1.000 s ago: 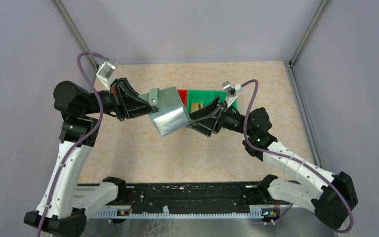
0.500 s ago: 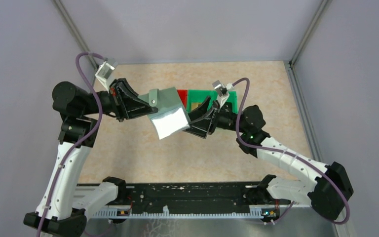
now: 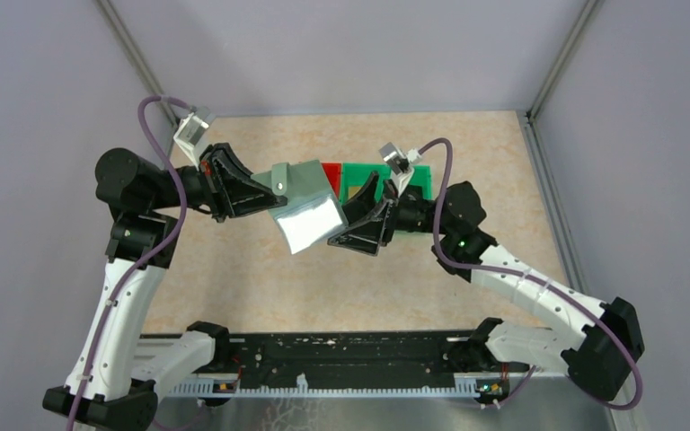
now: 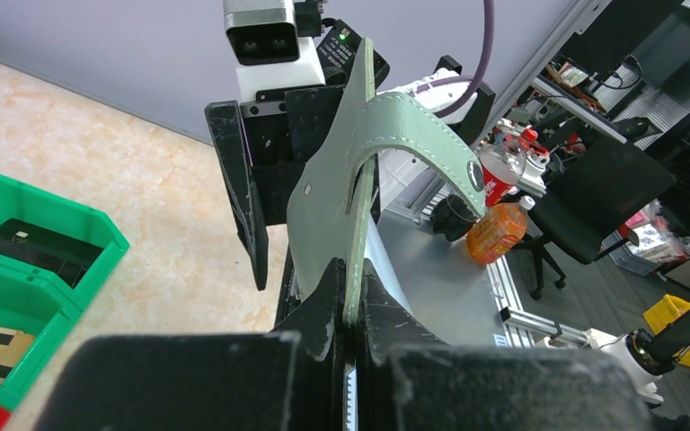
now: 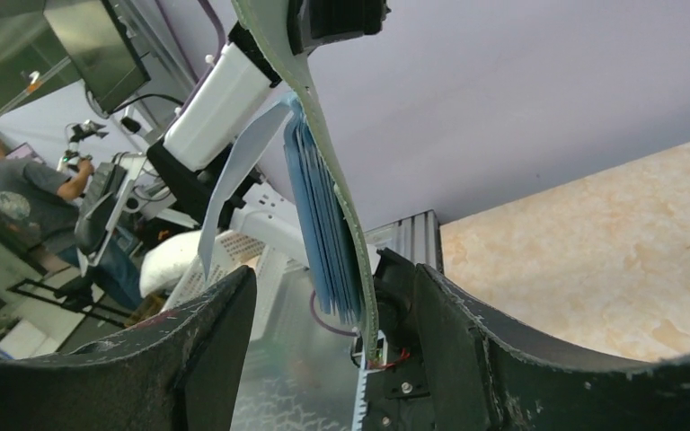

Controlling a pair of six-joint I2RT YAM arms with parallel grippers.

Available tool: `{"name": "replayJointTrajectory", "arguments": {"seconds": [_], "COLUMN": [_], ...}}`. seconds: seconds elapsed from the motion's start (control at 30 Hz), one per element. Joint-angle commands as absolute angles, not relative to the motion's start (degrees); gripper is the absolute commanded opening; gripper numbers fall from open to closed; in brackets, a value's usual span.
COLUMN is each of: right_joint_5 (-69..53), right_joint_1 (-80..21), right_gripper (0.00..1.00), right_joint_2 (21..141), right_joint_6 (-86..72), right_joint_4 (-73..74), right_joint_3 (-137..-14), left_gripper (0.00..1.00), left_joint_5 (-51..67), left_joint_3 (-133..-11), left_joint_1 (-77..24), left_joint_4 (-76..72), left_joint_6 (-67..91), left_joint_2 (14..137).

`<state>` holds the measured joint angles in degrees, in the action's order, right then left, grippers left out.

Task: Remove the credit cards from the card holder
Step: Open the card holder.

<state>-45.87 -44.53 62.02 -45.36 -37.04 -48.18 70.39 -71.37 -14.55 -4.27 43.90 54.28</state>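
Clamps with the left gripper (image 4: 350,301) on one edge of the flat pale grey-green folding card holder (image 4: 328,206), jaws pressed fully together with only the wallet's thin wall between them. Holds it in the air above the mottled beige table (image 3: 234,269), clear of the surface, opened out and tilted. Shows, in the left wrist view, a small curved closing tab (image 4: 413,135) with a round metal snap arching off the top.

Reaches in from the opposite side with the right gripper (image 5: 334,283), jaws well apart and closed on nothing. Straddles the holder's free lower edge, with a black finger (image 5: 207,350) on each side of it. Frames between those fingers a stack of thin, bluish-grey plastic card sleeves, lying against the holder's inner face. Shows one paler silvery sheet (image 5: 234,171) fanning off the stack toward the finger on the left of that view; cannot tell whether card or flap. Leaves a clear gap on that side; cannot tell about contact at the holder's edge beside the other finger.

From above, places the holder directly between the two grippers, in front of a row of small plastic bins on the table, green (image 4: 4,193) and red (image 3: 331,171).
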Motion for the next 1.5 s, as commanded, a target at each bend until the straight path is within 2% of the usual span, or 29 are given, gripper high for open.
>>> {"name": "replayJointTrajectory", "arguments": {"seconds": [0.0, 0.3, 0.7, 0.87, 0.97, 1.0, 1.07, 1.1, 1.17, 1.23, 1.47], "right_joint_5": [-41.83, -30.82, -42.58, -42.6, -41.81, -41.31, -40.19, -39.59, -38.33, -38.29, -37.13], "right_joint_1": [-45.09, -46.2, -47.68, -47.73, -47.72, -47.77, -47.67, -47.64, -47.5, -47.46, -46.83], "right_gripper": [0.64, 0.61, 0.62, 0.44, 0.26, 0.19, 0.01, 0.0, 0.0, 0.0, 0.0], "right_joint_2": [59.61, 60.12, 67.96, 68.43, 68.85, 68.97, 69.11, 69.11, 68.84, 68.51, 65.39], "right_joint_6": [-41.56, -37.32, -42.71, -44.59, -46.86, -47.62, -49.3, -50.01, -51.26, -51.84, -51.31], "right_joint_4": [-34.58, -32.45, -39.7, -41.35, -42.97, -43.51, -44.57, -44.79, -44.56, -44.78, -42.19], "right_joint_3": [-51.46, -55.26, -63.75, -63.3, -63.34, -63.22, -62.92, -62.69, -62.09, -61.32, -57.93], "left_gripper": [0.0, 0.0, 0.0, 0.0, 0.0, 0.04, 0.31, 0.43, 0.55, 0.61, 0.63], "left_joint_5": [70.33, 70.24, 70.96, 71.08, 70.93, 70.51, 69.02, 66.93, 63.42, 62.36, 58.26], "left_joint_3": [-73.44, -73.42, -71.59, -71.56, -71.67, -71.87, -72.82, -73.72, -75.28, -76.34, -77.27], "left_joint_1": [-14.77, -14.75, -14.77, -14.76, -14.77, -14.75, -14.77, -14.77, -14.77, -14.68, -14.68], "left_joint_4": [-5.28, -6.28, -3.91, -3.98, -2.08, -0.64, 5.93, 9.57, 15.67, 19.57, 22.84], "left_joint_6": [43.9, 45.67, 43.29, 42.68, 39.55, 37.29, 29.34, 24.52, 16.51, 11.94, 4.57], "left_joint_2": [53.75, 54.09, 53.48, 53.66, 53.46, 53.38, 53.09, 52.9, 52.5, 52.41, 50.78]}}
